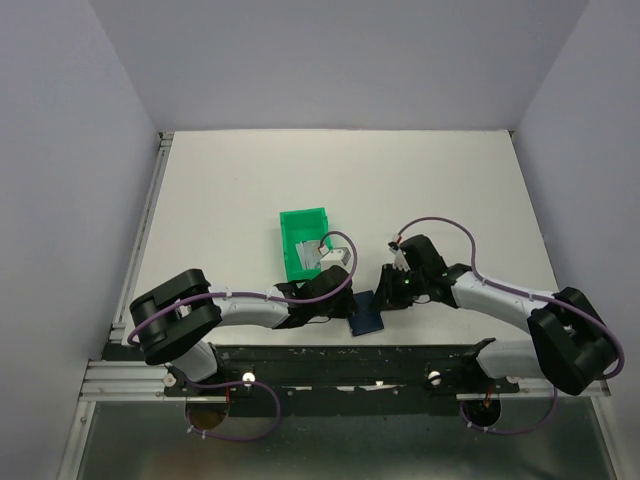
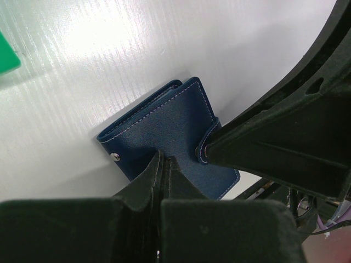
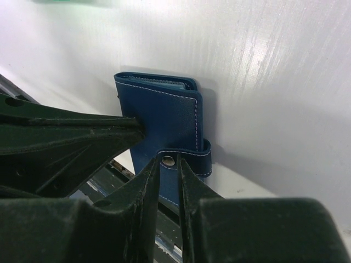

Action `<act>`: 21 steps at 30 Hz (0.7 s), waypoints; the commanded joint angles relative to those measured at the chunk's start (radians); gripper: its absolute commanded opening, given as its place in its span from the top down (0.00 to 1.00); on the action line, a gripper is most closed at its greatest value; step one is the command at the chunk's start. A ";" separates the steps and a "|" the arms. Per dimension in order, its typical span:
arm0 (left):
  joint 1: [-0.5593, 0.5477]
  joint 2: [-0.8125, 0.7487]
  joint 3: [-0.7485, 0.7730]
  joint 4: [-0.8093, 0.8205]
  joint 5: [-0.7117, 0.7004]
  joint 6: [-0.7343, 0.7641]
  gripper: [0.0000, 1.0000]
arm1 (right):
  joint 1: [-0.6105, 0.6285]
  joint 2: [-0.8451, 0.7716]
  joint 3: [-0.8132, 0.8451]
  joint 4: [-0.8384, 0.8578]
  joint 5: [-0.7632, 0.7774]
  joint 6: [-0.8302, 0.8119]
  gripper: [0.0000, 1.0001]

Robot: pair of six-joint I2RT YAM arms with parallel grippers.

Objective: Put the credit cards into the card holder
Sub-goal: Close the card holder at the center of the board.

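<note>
Navy stitched card holder [image 1: 367,316] sits at the table's [image 1: 400,190] near edge, between both arms, green bin [image 1: 303,240] near behind it. Left wrist: left gripper [image 2: 164,163] pinched onto holder's edge. Right wrist: right gripper [image 3: 169,167] part open at snap tab [image 3: 192,159].

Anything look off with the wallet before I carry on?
No: the dark navy stitched folding card holder sits skewed at the near edge of the white table, one corner seemingly overhanging the rail, so it might slip off.
</note>
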 commanded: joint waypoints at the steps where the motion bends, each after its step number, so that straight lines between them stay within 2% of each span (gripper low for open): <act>1: -0.004 0.044 -0.017 -0.074 0.035 0.010 1.00 | 0.004 0.019 0.031 -0.026 0.014 -0.016 0.74; 5: -0.002 0.047 -0.017 -0.068 0.038 0.010 1.00 | 0.012 0.018 0.043 -0.052 0.035 -0.027 0.74; 9: -0.004 0.050 -0.010 -0.071 0.041 0.015 1.00 | 0.024 0.025 0.052 -0.069 0.044 -0.030 0.79; 21: -0.002 0.047 -0.013 -0.069 0.040 0.015 1.00 | 0.083 0.052 0.086 -0.138 0.129 -0.036 0.79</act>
